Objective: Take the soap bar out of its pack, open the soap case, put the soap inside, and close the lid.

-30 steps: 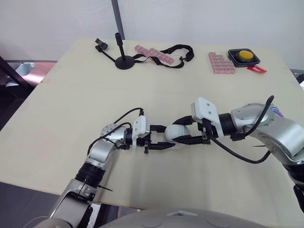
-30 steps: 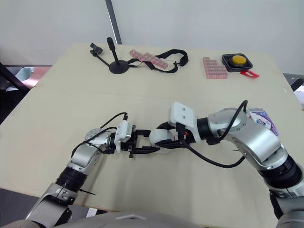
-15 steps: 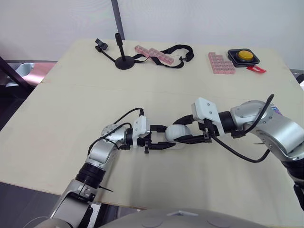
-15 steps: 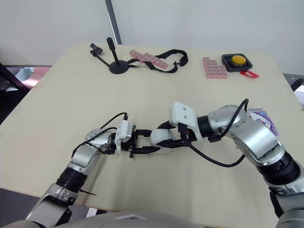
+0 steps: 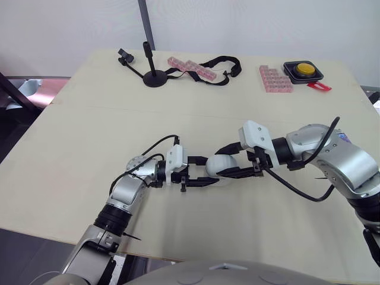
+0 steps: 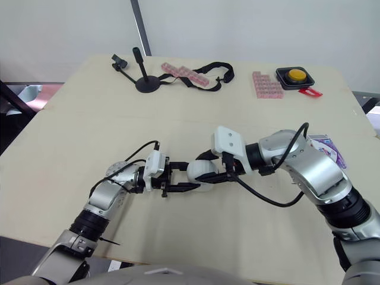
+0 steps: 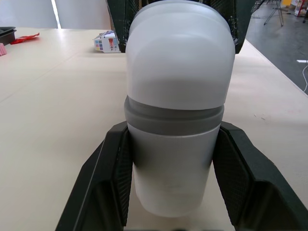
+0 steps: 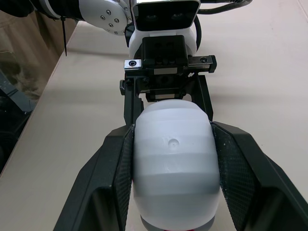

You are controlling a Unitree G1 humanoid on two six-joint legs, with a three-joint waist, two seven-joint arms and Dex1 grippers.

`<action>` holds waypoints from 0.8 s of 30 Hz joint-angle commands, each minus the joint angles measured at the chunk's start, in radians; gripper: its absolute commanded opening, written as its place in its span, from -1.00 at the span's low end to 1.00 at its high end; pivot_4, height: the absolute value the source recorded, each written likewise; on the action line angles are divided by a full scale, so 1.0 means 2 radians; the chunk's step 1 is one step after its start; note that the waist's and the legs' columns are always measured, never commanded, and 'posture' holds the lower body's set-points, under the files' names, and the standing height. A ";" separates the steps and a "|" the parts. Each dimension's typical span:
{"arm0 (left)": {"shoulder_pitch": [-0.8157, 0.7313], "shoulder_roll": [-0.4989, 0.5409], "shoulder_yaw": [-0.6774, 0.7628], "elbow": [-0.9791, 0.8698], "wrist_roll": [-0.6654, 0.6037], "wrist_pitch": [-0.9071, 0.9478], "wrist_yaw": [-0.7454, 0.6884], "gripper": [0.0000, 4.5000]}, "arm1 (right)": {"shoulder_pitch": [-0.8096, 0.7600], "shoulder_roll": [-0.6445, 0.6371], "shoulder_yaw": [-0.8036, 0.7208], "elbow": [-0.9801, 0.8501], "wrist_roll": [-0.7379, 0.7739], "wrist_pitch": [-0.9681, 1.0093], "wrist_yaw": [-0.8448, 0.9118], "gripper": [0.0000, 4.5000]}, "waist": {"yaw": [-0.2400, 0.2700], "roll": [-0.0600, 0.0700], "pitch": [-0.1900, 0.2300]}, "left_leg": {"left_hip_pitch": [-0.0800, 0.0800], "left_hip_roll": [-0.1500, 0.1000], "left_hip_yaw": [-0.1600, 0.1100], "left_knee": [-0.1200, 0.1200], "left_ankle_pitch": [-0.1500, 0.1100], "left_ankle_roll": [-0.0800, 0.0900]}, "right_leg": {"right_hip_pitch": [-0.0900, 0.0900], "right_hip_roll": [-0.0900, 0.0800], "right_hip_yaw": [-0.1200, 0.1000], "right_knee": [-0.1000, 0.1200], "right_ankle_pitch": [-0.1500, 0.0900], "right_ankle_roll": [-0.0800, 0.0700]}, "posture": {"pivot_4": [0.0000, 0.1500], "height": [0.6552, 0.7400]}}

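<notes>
Left gripper [image 5: 205, 171] and right gripper [image 8: 172, 130] face each other, and each clamps one end of the white soap case [image 6: 202, 171], its lid on. We see the case lying sideways low over the table [image 5: 89, 130]; it does not touch. We find the soap pack [image 6: 325, 147] well apart, toward the table's right edge.

Both arms are brushed silver-grey shells with black joints. The left arm [image 5: 126, 191] is slimmer, with a round screw-studded disc [image 5: 138, 164] and a thin black cable [image 5: 155, 144]. The right arm [image 5: 343, 165] is chunkier, with a thick black cable [image 5: 309, 198]. Each wrist carries a white boxy block [image 5: 256, 136]. The left gripper [image 5: 205, 172] and right gripper [image 5: 223, 165] have black fingers with ribbed pads [image 7: 122, 178].
</notes>
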 commanded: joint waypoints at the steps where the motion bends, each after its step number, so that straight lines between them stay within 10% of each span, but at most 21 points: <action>1: 0.003 0.004 -0.001 -0.019 -0.002 -0.007 -0.003 -0.16 | 0.001 0.002 -0.009 0.011 0.002 0.013 -0.005 -0.13 | -0.001 0.000 0.000 | 0.000 0.000 0.000 0.000 0.000 0.000 | 0.000 0.000 0.000 0.000 0.000 0.000 | 1.00 0.87; 24: 0.006 0.009 -0.003 -0.027 -0.004 -0.009 -0.006 -0.16 | 0.005 0.008 0.011 0.036 -0.021 -0.008 0.001 -0.13 | -0.004 0.000 -0.001 | 0.000 0.000 0.000 0.000 0.000 0.000 | 0.000 0.000 0.000 0.000 0.000 0.000 | 1.00 0.87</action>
